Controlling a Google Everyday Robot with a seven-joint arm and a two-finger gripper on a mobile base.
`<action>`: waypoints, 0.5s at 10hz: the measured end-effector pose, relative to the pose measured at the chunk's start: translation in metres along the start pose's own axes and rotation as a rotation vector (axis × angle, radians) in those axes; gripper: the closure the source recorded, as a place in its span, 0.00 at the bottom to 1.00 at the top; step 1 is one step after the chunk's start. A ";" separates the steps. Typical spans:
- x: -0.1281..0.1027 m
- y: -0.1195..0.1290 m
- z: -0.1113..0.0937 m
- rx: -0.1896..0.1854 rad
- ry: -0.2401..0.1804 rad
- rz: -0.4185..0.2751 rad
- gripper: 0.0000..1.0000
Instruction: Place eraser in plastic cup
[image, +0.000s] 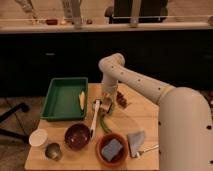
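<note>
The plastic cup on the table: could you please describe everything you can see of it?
The plastic cup is short, white and cylindrical with a plain wide rim, standing upright near the front left corner of the wooden table. The metallic cup sits close beside it, the dark red bowl further right. The gripper hangs over mid-table, away from it.

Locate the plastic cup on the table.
In the camera view the plastic cup stands at the lower-left corner of the table, left of the dark red bowl and above the metallic cup; the gripper hangs mid-table.
</note>
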 end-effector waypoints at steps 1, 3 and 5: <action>0.002 0.001 0.002 0.003 -0.007 0.008 1.00; 0.007 0.002 0.006 0.007 -0.019 0.028 0.88; 0.009 0.002 0.008 0.011 -0.034 0.051 0.69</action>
